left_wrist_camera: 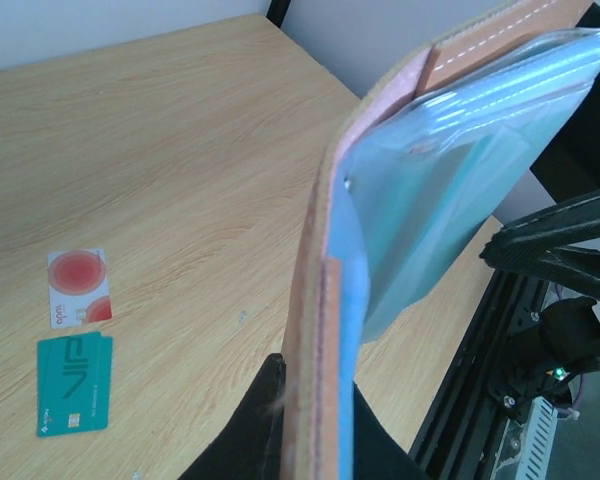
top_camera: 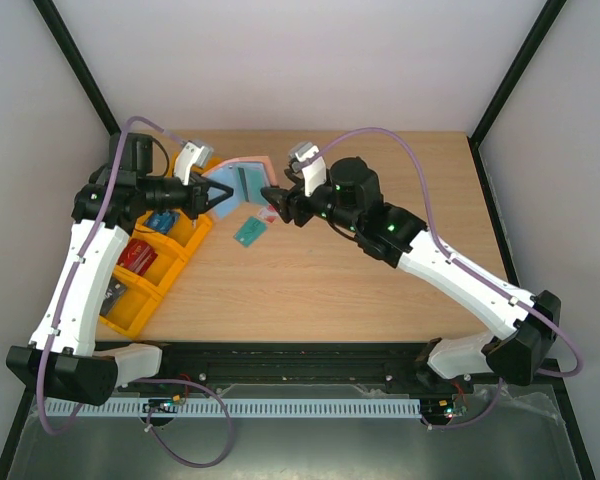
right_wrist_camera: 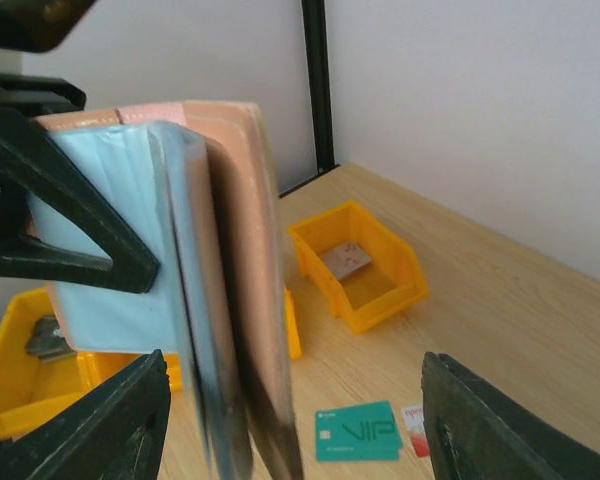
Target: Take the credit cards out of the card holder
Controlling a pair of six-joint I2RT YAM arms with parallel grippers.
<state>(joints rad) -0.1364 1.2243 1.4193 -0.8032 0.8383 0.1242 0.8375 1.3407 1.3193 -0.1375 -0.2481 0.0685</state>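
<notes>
The card holder point(top_camera: 242, 180) hangs above the table, opened out, reddish-brown outside and grey-blue inside. My left gripper point(top_camera: 212, 196) is shut on its lower edge; in the left wrist view that edge point(left_wrist_camera: 325, 330) runs up from between the black fingers point(left_wrist_camera: 250, 430). My right gripper point(top_camera: 278, 205) is open. Its wide-apart jaws reach round the holder's flaps point(right_wrist_camera: 230, 300) without pinching them. Three credit cards lie flat on the table below. Two are teal point(top_camera: 248, 232) point(left_wrist_camera: 75, 385) point(right_wrist_camera: 358, 432) and overlap, the other is white-pink with a red round mark point(left_wrist_camera: 78, 288) point(right_wrist_camera: 416, 428).
Orange bins point(top_camera: 155, 270) with small items line the table's left side under the left arm. One orange bin point(right_wrist_camera: 360, 265) holds a brown piece. Black frame posts stand at the back corners, and walls enclose the table on three sides.
</notes>
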